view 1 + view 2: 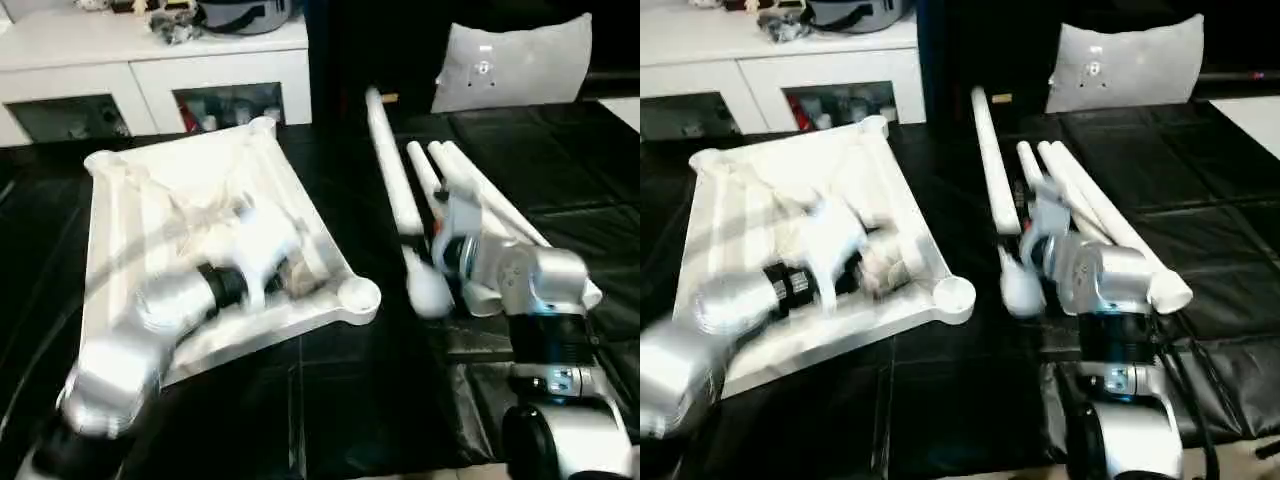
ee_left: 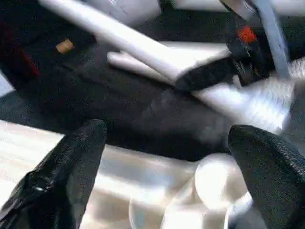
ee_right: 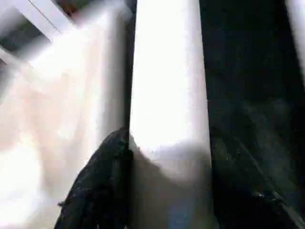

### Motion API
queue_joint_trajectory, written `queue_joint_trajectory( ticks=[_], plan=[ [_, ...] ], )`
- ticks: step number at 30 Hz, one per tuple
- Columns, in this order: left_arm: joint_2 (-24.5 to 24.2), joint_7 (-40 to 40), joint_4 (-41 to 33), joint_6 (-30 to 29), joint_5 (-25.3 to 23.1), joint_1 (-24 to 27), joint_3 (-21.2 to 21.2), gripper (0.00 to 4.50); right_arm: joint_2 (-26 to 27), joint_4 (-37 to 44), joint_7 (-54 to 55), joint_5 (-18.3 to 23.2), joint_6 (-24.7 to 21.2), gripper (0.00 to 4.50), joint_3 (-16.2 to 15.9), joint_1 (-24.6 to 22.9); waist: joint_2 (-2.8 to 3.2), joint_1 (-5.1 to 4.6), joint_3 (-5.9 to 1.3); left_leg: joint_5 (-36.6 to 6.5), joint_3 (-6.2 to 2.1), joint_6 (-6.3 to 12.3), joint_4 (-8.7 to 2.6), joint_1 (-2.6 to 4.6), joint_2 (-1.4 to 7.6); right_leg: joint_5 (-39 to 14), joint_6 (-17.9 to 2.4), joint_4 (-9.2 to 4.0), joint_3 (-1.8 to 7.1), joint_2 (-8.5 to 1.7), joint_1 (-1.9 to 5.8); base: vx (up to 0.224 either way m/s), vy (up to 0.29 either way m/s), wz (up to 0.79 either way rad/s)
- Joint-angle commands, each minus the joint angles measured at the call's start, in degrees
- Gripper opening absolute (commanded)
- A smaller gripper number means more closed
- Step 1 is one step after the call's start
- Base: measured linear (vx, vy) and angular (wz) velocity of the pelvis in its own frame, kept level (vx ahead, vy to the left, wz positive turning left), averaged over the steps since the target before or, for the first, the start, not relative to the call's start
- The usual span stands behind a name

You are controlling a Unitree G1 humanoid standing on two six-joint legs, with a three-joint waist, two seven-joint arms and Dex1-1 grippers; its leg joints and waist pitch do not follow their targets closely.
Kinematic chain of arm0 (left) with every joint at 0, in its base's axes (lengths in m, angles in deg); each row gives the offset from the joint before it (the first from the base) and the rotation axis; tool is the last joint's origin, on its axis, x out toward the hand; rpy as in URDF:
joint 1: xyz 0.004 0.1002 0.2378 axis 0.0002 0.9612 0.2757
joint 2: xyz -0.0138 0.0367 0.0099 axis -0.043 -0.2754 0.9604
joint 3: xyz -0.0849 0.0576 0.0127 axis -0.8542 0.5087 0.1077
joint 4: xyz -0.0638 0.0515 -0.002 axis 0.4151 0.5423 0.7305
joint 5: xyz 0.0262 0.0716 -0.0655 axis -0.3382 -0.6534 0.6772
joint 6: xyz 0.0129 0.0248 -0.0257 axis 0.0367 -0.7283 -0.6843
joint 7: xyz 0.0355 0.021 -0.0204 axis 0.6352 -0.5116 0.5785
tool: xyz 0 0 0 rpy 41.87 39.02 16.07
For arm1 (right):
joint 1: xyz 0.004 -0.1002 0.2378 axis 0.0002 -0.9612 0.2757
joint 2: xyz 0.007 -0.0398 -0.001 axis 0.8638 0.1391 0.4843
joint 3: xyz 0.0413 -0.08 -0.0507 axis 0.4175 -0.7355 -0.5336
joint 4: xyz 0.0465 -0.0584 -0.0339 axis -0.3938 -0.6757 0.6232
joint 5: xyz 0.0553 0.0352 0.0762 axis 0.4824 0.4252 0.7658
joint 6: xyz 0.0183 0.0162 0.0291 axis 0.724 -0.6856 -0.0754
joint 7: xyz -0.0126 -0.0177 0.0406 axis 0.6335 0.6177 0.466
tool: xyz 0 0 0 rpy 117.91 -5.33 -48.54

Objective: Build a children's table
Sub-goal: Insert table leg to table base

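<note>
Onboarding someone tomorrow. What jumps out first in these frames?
The white table top lies upside down on the black floor at the left, corner sockets up, with the open left gripper over its near corner. To its right lie the white legs; the right gripper is closed around one leg. Behind stand a white cabinet and a grey-white cushion.

Smooth white plastic table top (image 1: 130, 230) with slight sheen, 4 smooth white plastic legs (image 1: 392, 170) beside it, glossy black padded floor mat (image 1: 330, 390) beneath, matt grey-white cloth cushion (image 1: 515, 62) behind
</note>
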Motion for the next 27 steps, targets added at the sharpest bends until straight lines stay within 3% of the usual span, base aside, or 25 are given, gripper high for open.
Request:
queue_joint_trajectory(
  ticks=[1, 5, 7, 9, 12, 13, 14, 15, 16, 18, 20, 21, 24, 27],
  plan=[
    [0.6, 1.2, 0.4, -0.6, 2.5, -1.4, -2.3, 4.50, 0.5, 3.1, -2.1, 3.4, 1.4, 1.86, 1.7, 0.2, 0.02, 0.03, -4.05, -6.8, -1.22, -2.14, -3.26, 1.74, 3.23, 6.9, -13.1, -3.94, 1.61, -3.83, 2.03, 0.000, 0.000, 0.00],
    [9.2, 6.1, 2.9, -4.0, 12.9, -8.2, -10.5, 4.50, 0.8, 13.0, -13.0, 14.0, 3.8, 1.86, 3.9, -5.4, 0.20, 0.51, -4.16, -5.0, -1.22, 0.07, -2.93, 1.49, 3.27, 10.1, -13.4, -3.86, 1.50, -4.00, 2.36, 0.000, 0.000, 0.00],
    [10.3, 6.4, 3.3, -5.1, 14.3, -9.0, -11.5, 4.50, 0.9, 14.6, -14.9, 16.1, 3.6, 1.85, 4.0, -6.6, -0.28, 0.61, -4.17, -3.9, -1.18, 1.87, -2.78, 1.24, 3.10, 10.0, -13.8, -3.98, 1.45, -4.02, 2.44, 0.000, 0.000, 0.00],
    [12.6, 7.0, 4.0, -8.6, 17.8, -10.6, -13.0, 4.50, 1.3, 17.5, -18.8, 19.9, 2.9, 1.85, 4.4, -9.4, 0.05, 0.80, -4.07, -4.3, -1.22, 2.31, -2.77, 1.23, 3.18, 7.7, -14.0, -4.13, 1.41, -4.13, 2.34, 0.000, 0.000, 0.00],
    [14.3, 7.8, 4.1, -10.0, 20.9, -11.4, -14.4, 4.50, 1.5, 18.6, -20.1, 21.1, 2.6, 1.85, 4.4, -10.7, 0.15, 1.09, -3.93, -5.8, -1.30, 2.07, -2.84, 1.31, 3.21, 3.7, -14.5, -4.58, 1.37, -4.19, 2.16, 0.000, 0.000, 0.00],
    [15.5, 8.9, 4.2, -10.8, 23.9, -12.3, -15.8, 4.50, 1.6, 19.2, -20.8, 21.9, 2.6, 1.85, 4.3, -11.4, 0.11, 1.01, -3.85, -6.4, -1.34, 1.56, -2.96, 1.33, 3.23, 1.1, -14.3, -4.65, 1.42, -4.12, 2.11, 0.000, 0.000, 0.00],
    [17.0, 10.0, 4.7, -11.3, 28.7, -13.7, -17.8, 4.50, 1.8, 20.4, -21.6, 23.0, 3.0, 1.85, 3.5, -12.6, 0.69, 1.14, -3.88, -6.8, -1.38, 1.08, -2.85, 1.50, 3.22, 0.5, -14.4, -4.58, 1.44, -4.21, 2.01, 0.000, 0.000, 0.00],
    [17.1, 9.9, 5.0, -11.8, 30.3, -14.3, -18.5, 4.50, 1.9, 21.3, -22.0, 23.5, 3.4, 1.85, 2.9, -13.4, 0.35, 1.30, -3.71, -7.3, -1.34, 0.96, -2.95, 1.42, 3.21, -0.7, -14.3, -4.97, 1.54, -4.22, 2.04, 0.000, 0.000, 0.00],
    [16.8, 9.1, 5.4, -12.3, 30.4, -14.6, -18.3, 4.50, 2.1, 22.4, -22.5, 24.7, 3.0, 1.85, 2.7, -13.7, 0.92, 1.41, -3.70, -7.9, -1.57, 0.72, -3.20, 1.56, 3.38, -1.3, -13.6, -5.01, 1.47, -4.00, 1.83, 0.000, 0.000, 0.00],
    [16.8, 8.9, 6.2, -13.5, 30.6, -15.2, -18.2, 4.50, 1.9, 24.0, -23.3, 26.7, 2.6, 1.85, 2.2, -14.4, 0.58, 1.40, -3.75, -7.8, -1.65, 0.76, -3.28, 1.54, 3.34, -0.8, -13.0, -4.92, 1.47, -3.90, 1.93, 0.000, 0.000, 0.00],
    [17.1, 9.1, 6.4, -14.1, 30.9, -15.5, -18.4, 4.50, 1.8, 24.6, -23.6, 27.4, 2.6, 1.85, 2.0, -14.8, 0.81, 1.61, -3.79, -5.9, -1.52, 1.34, -3.08, 1.26, 3.12, -0.6, -11.8, -5.01, 1.56, -4.16, 2.03, 0.000, 0.000, 0.00],
    [17.3, 8.9, 6.5, -14.6, 31.4, -15.9, -18.6, 4.50, 1.4, 25.1, -23.8, 27.4, 2.7, 1.85, 1.4, -15.0, 1.33, 1.69, -3.81, -5.3, -1.52, 1.36, -3.01, 1.26, 3.09, -1.1, -11.4, -5.04, 1.55, -4.22, 1.96, 0.000, 0.000, 0.00],
    [17.5, 8.6, 6.3, -15.3, 31.8, -16.0, -18.2, 4.50, 0.7, 26.2, -23.9, 26.6, 3.1, 1.85, 0.2, -15.6, 1.25, 1.69, -3.89, -4.9, -1.64, 0.75, -3.18, 1.30, 3.24, -0.8, -10.5, -5.04, 1.42, -4.07, 1.92, 0.000, 0.000, 0.00],
    [17.2, 8.6, 6.4, -14.3, 30.1, -15.7, -16.3, 4.50, -1.3, 28.5, -23.9, 22.2, 5.5, 1.85, -4.0, -16.3, 1.08, 1.58, -3.78, -5.7, -1.61, -0.03, -3.32, 1.33, 3.32, -2.1, -9.7, -5.26, 1.51, -4.05, 1.92, 0.000, 0.000, 0.00]
  ],
)
